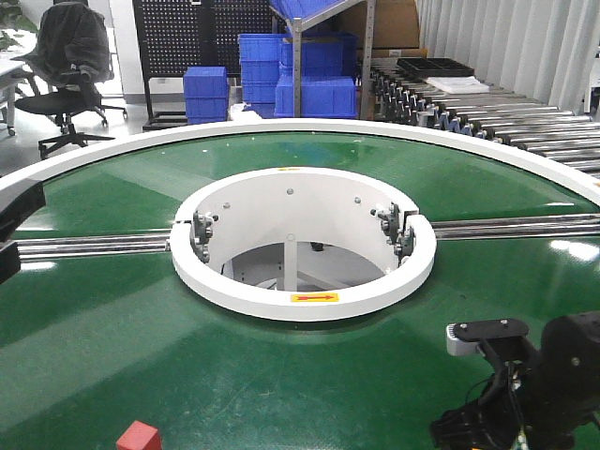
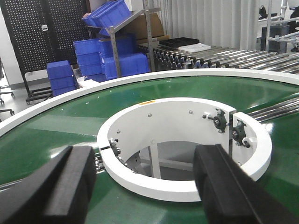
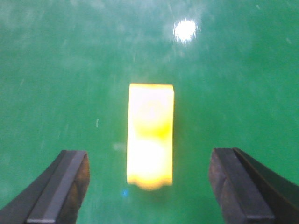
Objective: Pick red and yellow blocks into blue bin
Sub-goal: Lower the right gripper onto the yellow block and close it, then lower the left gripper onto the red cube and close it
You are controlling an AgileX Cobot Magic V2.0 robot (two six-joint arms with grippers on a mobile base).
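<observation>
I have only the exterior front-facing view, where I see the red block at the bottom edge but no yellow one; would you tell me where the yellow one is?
Observer: The yellow block lies on the green belt, in the middle of the right wrist view.
Operator: Thank you. Is the right gripper holding it?
Observer: No. The right gripper is open, with one of its fingers on either side of the block and a clear gap to each.
Operator: And the left gripper, if I may ask?
Observer: The left gripper is open and empty, facing the white centre ring.
</observation>
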